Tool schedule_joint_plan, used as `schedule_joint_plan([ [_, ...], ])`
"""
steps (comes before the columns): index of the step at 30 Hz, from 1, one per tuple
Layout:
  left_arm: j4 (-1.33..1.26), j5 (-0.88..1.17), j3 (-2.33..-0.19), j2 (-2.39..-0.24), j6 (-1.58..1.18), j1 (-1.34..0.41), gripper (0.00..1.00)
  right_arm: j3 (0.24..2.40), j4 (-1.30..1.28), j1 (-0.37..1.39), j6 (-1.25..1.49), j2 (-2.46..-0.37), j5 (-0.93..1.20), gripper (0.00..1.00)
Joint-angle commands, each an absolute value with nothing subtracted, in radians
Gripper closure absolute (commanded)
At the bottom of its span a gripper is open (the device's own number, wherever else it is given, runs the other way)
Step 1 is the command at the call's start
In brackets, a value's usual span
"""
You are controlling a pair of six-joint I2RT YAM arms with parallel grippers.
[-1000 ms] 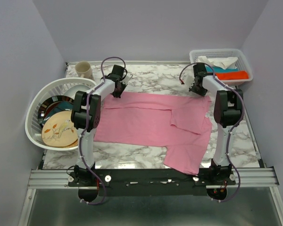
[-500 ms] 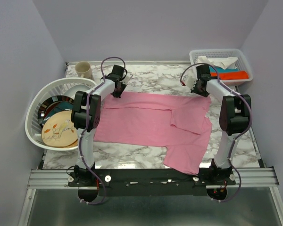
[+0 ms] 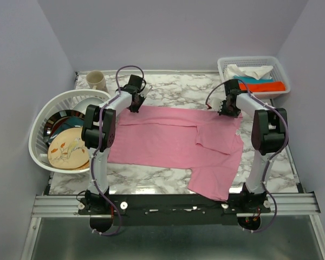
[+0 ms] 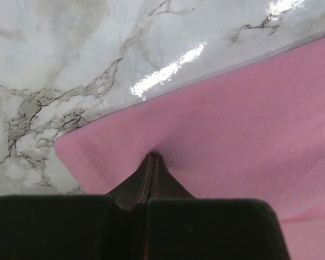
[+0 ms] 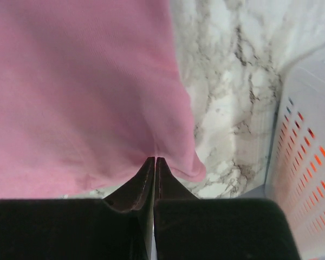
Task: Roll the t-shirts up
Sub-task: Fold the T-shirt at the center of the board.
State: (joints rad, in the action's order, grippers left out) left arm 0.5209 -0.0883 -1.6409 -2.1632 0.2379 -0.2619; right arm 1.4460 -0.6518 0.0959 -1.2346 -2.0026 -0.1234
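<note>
A plain pink t-shirt (image 3: 173, 138) lies spread on the marble table, with one part folded over near its right side and a flap hanging toward the near edge. My left gripper (image 3: 134, 107) is shut on the shirt's far left corner (image 4: 97, 157). My right gripper (image 3: 229, 111) is shut on the shirt's far right corner (image 5: 173, 157), which is lifted slightly off the marble. Both pairs of jaws are pressed together with pink fabric pinched at their tips.
A white round basket (image 3: 43, 130) with plates stands at the left, a beige cup (image 3: 96, 80) behind it. A white basket (image 3: 254, 75) with folded cloths stands at the far right, its wall close to my right gripper (image 5: 309, 157).
My right gripper has moved slightly toward the near edge, still shut on the shirt's far right corner. The left gripper has stayed at the far left corner.
</note>
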Motion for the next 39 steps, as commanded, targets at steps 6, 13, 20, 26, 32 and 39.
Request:
schedule_joint_plan([
  [6,0.563,-0.080,-1.629,-2.183,0.227,-0.252,1.00,1.610,-0.660,0.091,-1.371,-2.204,-0.248,0.90],
  [13,0.569,-0.077,-1.660,-2.200,0.227,-0.252,1.00,1.707,-0.586,0.091,-1.476,-2.281,-0.282,0.91],
  [20,0.563,-0.087,-1.707,-2.204,0.235,-0.252,1.00,1.772,-0.594,0.091,-1.459,-2.298,-0.272,0.91],
  [26,0.629,0.044,-1.703,-2.038,0.267,-0.252,0.92,1.787,-0.708,0.092,-1.323,-2.116,-0.178,0.81],
  [32,0.793,0.250,-1.704,-1.890,0.276,-0.252,0.31,1.667,-0.981,0.092,-1.224,-1.869,0.108,0.59],
  [39,0.775,0.334,-1.522,-1.747,0.245,-0.264,0.24,1.045,-0.806,0.083,-1.388,-1.418,0.323,0.55],
])
